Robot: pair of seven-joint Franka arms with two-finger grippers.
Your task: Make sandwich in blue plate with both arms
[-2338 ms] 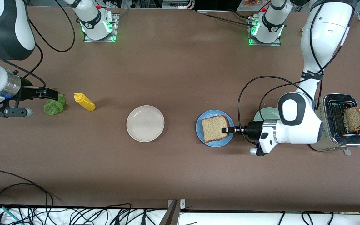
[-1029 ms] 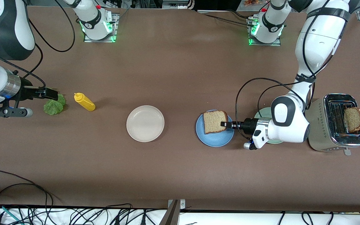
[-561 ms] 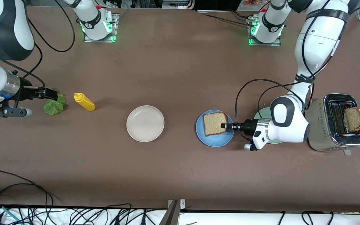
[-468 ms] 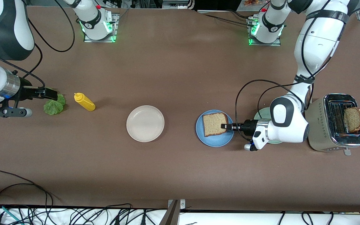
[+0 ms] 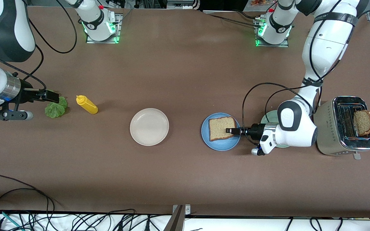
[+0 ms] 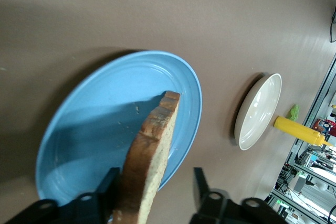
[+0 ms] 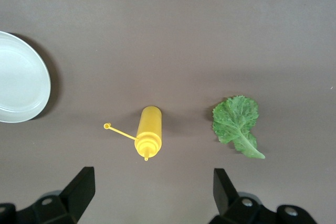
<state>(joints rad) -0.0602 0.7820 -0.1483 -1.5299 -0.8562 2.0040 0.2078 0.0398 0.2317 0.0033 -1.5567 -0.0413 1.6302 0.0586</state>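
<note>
A brown bread slice (image 5: 222, 128) lies on the blue plate (image 5: 220, 146). My left gripper (image 5: 231, 131) is low over the plate's edge nearest the toaster, fingers open. In the left wrist view the slice (image 6: 152, 145) stands between the open fingers and leans on one, over the blue plate (image 6: 94, 129); the other finger (image 6: 199, 182) is apart from it. A second slice (image 5: 363, 122) stands in the toaster (image 5: 345, 134). The green lettuce leaf (image 5: 56, 108) lies at the right arm's end. My right gripper (image 5: 52, 96) is open and empty above it. The right wrist view shows the leaf (image 7: 236, 124).
A yellow mustard bottle (image 5: 87, 105) lies beside the lettuce. A cream-white plate (image 5: 149, 126) sits mid-table. A mint-green plate (image 5: 273, 117) is partly hidden under the left arm. Cables run along the table's near edge.
My left gripper has lowered the bread slice onto the blue plate and its fingers have opened; the slice now lies flatter. The right arm has not moved.
</note>
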